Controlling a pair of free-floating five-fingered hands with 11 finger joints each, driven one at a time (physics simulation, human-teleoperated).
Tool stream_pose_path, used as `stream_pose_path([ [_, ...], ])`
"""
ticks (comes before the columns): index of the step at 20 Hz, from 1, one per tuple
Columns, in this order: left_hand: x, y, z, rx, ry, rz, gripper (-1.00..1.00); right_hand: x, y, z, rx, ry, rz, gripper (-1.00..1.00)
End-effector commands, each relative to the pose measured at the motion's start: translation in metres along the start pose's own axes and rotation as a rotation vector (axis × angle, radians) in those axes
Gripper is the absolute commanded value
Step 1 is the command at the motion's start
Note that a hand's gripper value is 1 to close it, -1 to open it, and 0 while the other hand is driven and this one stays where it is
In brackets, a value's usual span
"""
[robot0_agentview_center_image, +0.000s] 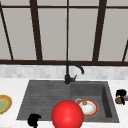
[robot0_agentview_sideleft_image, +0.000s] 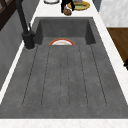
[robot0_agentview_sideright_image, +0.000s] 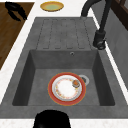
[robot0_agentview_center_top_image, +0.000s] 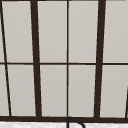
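- Nearest the camera in the front view, a red sphere (robot0_agentview_center_image: 67, 114) hangs over the near edge of the sink (robot0_agentview_center_image: 25, 100) and covers part of the basin.
- Left robot hand (robot0_agentview_center_image: 33, 120): idle in the air at the near left corner of the sink, off the near edge of the surface (robot0_agentview_center_image: 15, 85). In the right side view it shows above the wooden floor (robot0_agentview_sideright_image: 15, 11). It holds nothing, and whether it is open or closed cannot be told.
- Right robot hand (robot0_agentview_center_image: 121, 95): over the surface, just right of the basin. It is open around a small brown item (robot0_agentview_center_image: 119, 100) that lies on the surface. The left side view shows the same open hand, with the item (robot0_agentview_sideleft_image: 67, 11) near a yellow plate (robot0_agentview_sideleft_image: 83, 6) at the far right.
- Basin contents: an orange-rimmed plate (robot0_agentview_sideright_image: 56, 98) lies flat on the floor of the right-hand basin. A white dish (robot0_agentview_sideright_image: 65, 88) rests on it, with a second small brown piece (robot0_agentview_sideright_image: 75, 83) at the dish's edge.
- Other fixtures: a black faucet (robot0_agentview_center_image: 71, 72) stands at the far rim, and another yellow plate (robot0_agentview_center_image: 3, 103) lies on the surface to the left.
- Step in hand, as a judgement: the brown item is resting on the surface right of the basin.
- The next move takes the hand away and leaves the item on the surface.
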Motion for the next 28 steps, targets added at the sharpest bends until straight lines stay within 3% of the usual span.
stream_pose_path([
  [1,0.0,0.0,0.0,0.0,0.0,0.0,0.0,-0.011,-0.027,0.013,0.001,0.008,-0.004,-1.0],
  [5,0.0,0.0,0.0,0.0,0.0,0.0,0.0,-0.025,-0.05,0.02,0.03,-0.001,-0.003,-1.0],
  [8,0.0,0.0,0.0,0.0,0.0,0.0,0.0,-0.043,-0.055,0.017,0.033,-0.023,-0.031,-1.0],
  [15,0.0,0.0,0.0,0.0,0.0,0.0,0.0,-0.087,-0.033,-0.024,-0.026,-0.06,-0.075,-1.0],
  [21,0.0,0.0,0.0,0.0,0.0,0.0,0.0,-0.1,-0.011,-0.072,-0.017,0.001,-0.06,-1.0],
  [26,0.0,0.0,0.0,0.0,0.0,0.0,0.0,-0.108,-0.015,-0.105,0.188,0.041,-0.127,-1.0],
  [28,0.0,0.0,0.0,0.0,0.0,0.0,0.0,-0.112,-0.014,-0.097,0.283,0.055,-0.156,-1.0],
])
